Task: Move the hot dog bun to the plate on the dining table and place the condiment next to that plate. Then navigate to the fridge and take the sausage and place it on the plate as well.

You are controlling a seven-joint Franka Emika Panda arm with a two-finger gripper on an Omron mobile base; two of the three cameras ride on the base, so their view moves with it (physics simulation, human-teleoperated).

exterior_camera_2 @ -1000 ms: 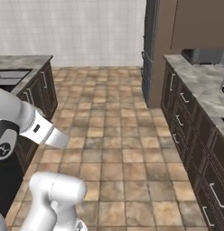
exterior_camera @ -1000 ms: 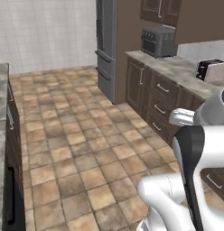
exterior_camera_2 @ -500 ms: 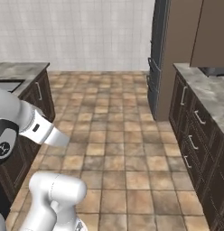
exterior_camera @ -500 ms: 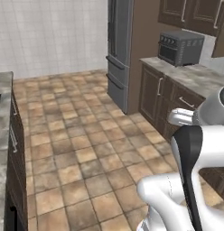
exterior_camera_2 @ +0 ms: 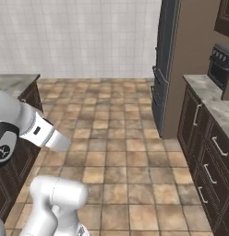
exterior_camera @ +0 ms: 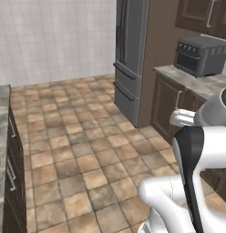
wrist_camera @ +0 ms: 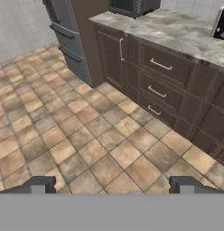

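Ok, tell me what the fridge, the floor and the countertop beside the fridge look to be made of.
The fridge looks like brushed stainless steel: flat grey doors with a soft sheen and bar handles. The floor looks like matte stone or ceramic tile: mottled brown squares with dark grout lines. The countertop looks like polished marble or similar stone: grey-beige veining, though it could be laminate.

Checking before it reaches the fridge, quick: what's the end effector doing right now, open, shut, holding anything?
End effector: open, fingers wide apart, nothing between them.
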